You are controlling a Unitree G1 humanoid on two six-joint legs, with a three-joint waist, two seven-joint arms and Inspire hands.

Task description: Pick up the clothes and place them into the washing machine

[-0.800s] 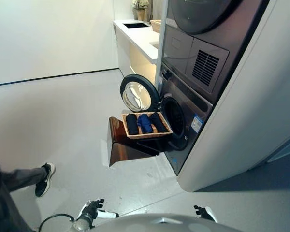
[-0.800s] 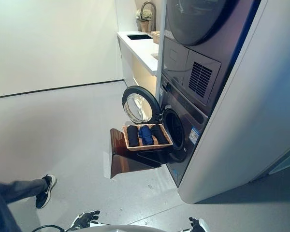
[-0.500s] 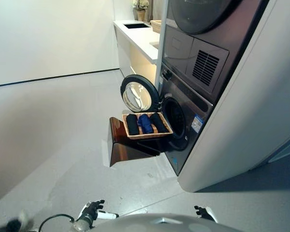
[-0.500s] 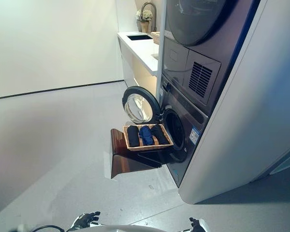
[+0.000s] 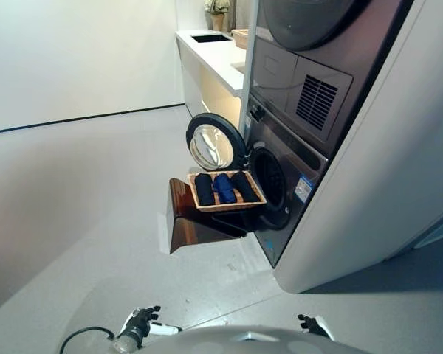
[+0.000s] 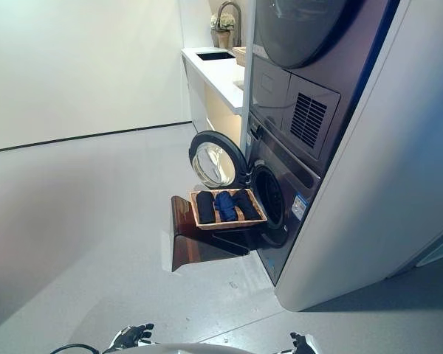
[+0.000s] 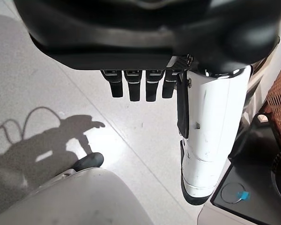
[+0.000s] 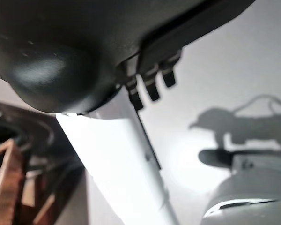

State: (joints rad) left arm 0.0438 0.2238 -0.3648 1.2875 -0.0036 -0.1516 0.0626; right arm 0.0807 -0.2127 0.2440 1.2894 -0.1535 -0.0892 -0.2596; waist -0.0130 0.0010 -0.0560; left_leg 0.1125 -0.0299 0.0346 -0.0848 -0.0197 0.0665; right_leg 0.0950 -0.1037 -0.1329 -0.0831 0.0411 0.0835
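Note:
A shallow wicker basket (image 5: 226,208) rests on a low dark brown box (image 5: 196,227) in front of the washing machine (image 5: 292,184). It holds rolled clothes side by side: dark ones (image 5: 204,189) and a blue one (image 5: 224,188). The machine's round door (image 5: 214,144) stands open to the left of the dark drum opening (image 5: 270,181). My left hand (image 5: 139,323) and right hand (image 5: 311,324) hang low, far from the basket. Both are empty. In the wrist views the left fingers (image 7: 137,86) and right fingers (image 8: 152,86) are straight beside white-covered thumbs.
A dryer (image 5: 306,81) is stacked above the machine. A white counter (image 5: 214,55) with a sink and a potted plant runs along the back wall. Grey floor (image 5: 81,192) stretches to the left of the box. A white panel (image 5: 399,169) flanks the machines on the right.
A person's leg and shoe at the lower left have gone from view. The whole picture has shifted slightly as the camera moved. My hands stay low.

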